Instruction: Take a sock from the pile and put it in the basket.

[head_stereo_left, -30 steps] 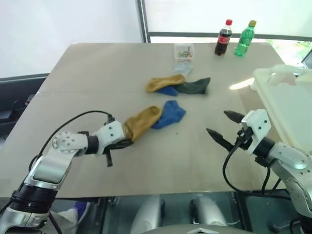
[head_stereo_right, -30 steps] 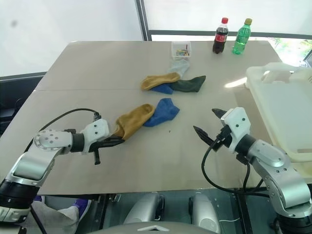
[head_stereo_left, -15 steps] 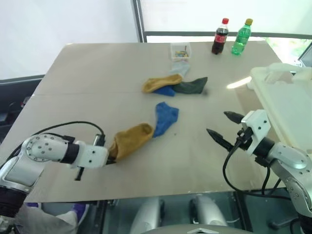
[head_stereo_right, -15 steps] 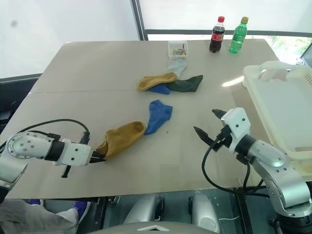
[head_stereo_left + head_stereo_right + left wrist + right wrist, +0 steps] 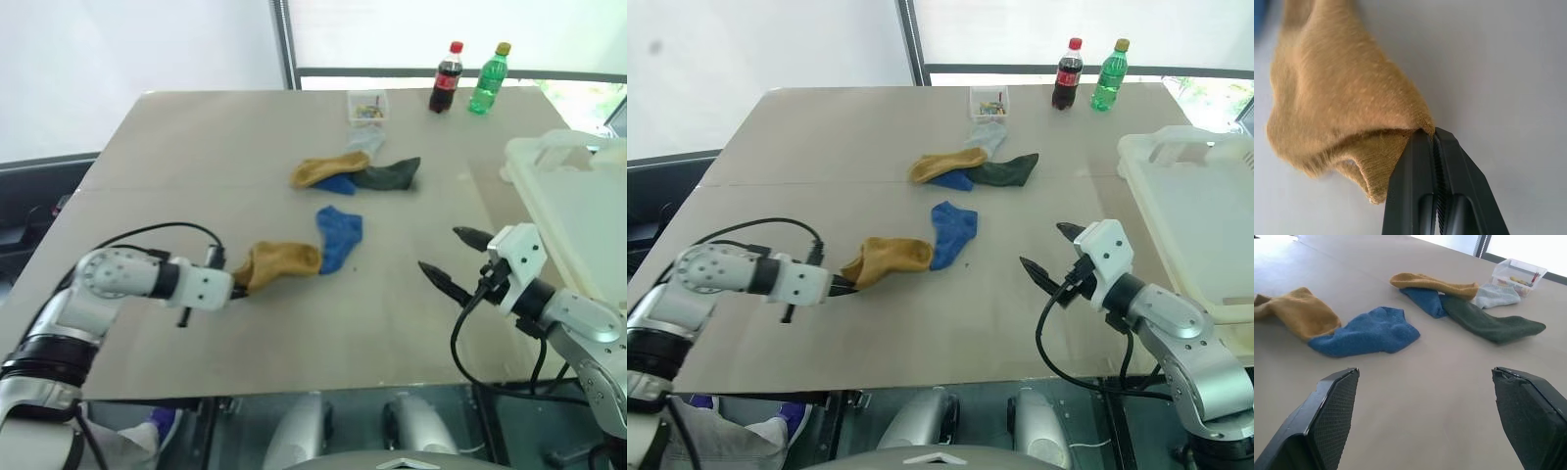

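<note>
Here the left gripper (image 5: 1432,134) had its two black fingers pinched tight on the cuff edge of a mustard sock (image 5: 279,262), which lay bunched on the table (image 5: 196,147), its toe touching a lone blue sock (image 5: 340,236). Farther off near the table's middle sat the pile (image 5: 355,172): another mustard sock over a blue one, a dark green sock to the right and a pale grey one behind. The right gripper (image 5: 446,259) hovered at the near right with its fingers spread wide and nothing between them. The basket (image 5: 578,211) stood at the right edge, well apart from the held sock.
</note>
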Tool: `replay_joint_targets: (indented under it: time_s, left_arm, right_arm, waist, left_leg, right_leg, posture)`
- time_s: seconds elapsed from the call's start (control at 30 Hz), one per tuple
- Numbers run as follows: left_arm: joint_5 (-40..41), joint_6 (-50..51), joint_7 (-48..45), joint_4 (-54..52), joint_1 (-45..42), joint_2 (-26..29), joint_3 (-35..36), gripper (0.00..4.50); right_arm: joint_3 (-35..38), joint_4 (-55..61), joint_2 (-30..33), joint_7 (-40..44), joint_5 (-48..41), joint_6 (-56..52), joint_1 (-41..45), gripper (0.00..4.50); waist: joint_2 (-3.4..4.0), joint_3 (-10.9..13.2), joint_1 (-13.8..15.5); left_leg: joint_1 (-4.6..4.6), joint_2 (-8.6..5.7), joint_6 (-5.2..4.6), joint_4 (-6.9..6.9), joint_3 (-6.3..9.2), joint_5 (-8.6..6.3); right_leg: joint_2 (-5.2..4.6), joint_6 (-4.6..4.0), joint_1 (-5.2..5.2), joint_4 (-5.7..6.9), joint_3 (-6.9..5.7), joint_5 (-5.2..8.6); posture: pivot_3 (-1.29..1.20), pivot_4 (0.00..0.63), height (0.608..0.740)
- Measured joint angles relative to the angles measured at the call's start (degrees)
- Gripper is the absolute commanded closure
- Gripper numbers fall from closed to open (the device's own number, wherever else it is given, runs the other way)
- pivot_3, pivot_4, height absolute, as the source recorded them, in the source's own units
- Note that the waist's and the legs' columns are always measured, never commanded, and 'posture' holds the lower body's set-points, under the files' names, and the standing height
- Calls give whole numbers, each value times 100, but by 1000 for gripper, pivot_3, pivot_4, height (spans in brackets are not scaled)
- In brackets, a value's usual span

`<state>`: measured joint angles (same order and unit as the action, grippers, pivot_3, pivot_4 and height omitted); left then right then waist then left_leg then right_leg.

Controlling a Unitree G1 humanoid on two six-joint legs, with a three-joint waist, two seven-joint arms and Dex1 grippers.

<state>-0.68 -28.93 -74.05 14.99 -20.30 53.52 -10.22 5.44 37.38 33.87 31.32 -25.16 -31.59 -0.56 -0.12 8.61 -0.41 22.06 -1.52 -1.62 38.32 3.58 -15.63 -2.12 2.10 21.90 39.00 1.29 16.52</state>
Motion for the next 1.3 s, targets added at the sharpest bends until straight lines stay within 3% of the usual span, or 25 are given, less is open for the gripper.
replay_joint_targets:
  time_s: [0.17, 0.37, 0.63, 0.83, 0.97, 1.1, 1.2, 1.3]
  left_arm:
    - [71, 888, -38, -817, -206, -895, -618, 4398]
    - [-821, 1908, 959, -448, -1054, -1910, -1057, 4398]
    - [-1422, 2851, 1774, 176, -1705, -2092, -1077, 4398]
    - [-1607, 3302, 2421, 1214, -2449, -2791, -1062, 4398]
    - [-971, 3072, 1597, 502, -1981, -2622, -1039, 4398]
    - [40, 3254, 702, -746, -1340, -2310, -881, 4398]
    - [387, 3414, 715, -1086, -1617, -2615, -730, 4398]
    - [472, 3343, 1009, -1063, -2123, -3296, -743, 4398]
  right_arm:
    - [3, -18, 24, 36, 6, 15, 63, 0]
    - [8, -14, 53, -18, 20, -2, 78, 0]
    - [59, 117, 69, -109, 0, -87, -43, 0]
    - [131, 201, 68, -157, -19, -98, -39, 0]
    - [134, 209, 69, -170, -19, -119, -19, 0]
    - [154, 212, 64, -197, -18, -153, -25, 0]
    - [181, 214, -52, -274, -32, -154, -10, 0]
    - [287, 233, -321, -448, -192, -145, 137, 0]
  waist:
    - [-10, 6, -27]
    - [-22, 13, -23]
    - [-22, 13, -50]
    - [-28, 16, -18]
    - [-28, 16, -69]
    - [-29, 17, -20]
    - [-31, 18, 122]
    - [-32, 19, 141]
  left_leg:
    - [3, -1, -9, 1, 1, -6]
    - [-14, -4, -9, 4, 7, -5]
    - [-29, 7, -9, 3, 0, -5]
    - [-19, -4, -9, 12, 3, -5]
    - [1, -3, -5, 2, -4, -5]
    - [95, 1, 22, 10, 5, 11]
    - [91, -8, -2, 23, 16, -2]
    - [86, -22, -9, 40, 19, -5]
  right_leg:
    - [1, 0, -2, -8, 6, 0]
    - [23, 2, -22, -4, -3, 0]
    - [20, 2, -25, 4, -4, 0]
    - [26, 6, -25, 2, -14, -1]
    - [1, 4, 2, -13, 17, -1]
    - [0, 2, 94, -2, 25, -2]
    - [-4, 6, 77, -4, 13, -4]
    - [0, 27, 57, -5, 12, -16]
  posture:
    - [0, 150, 740]
    - [0, 150, 740]
    - [0, 150, 740]
    - [0, 150, 740]
    - [0, 150, 740]
    - [0, 150, 740]
    - [0, 150, 740]
    - [0, 150, 740]
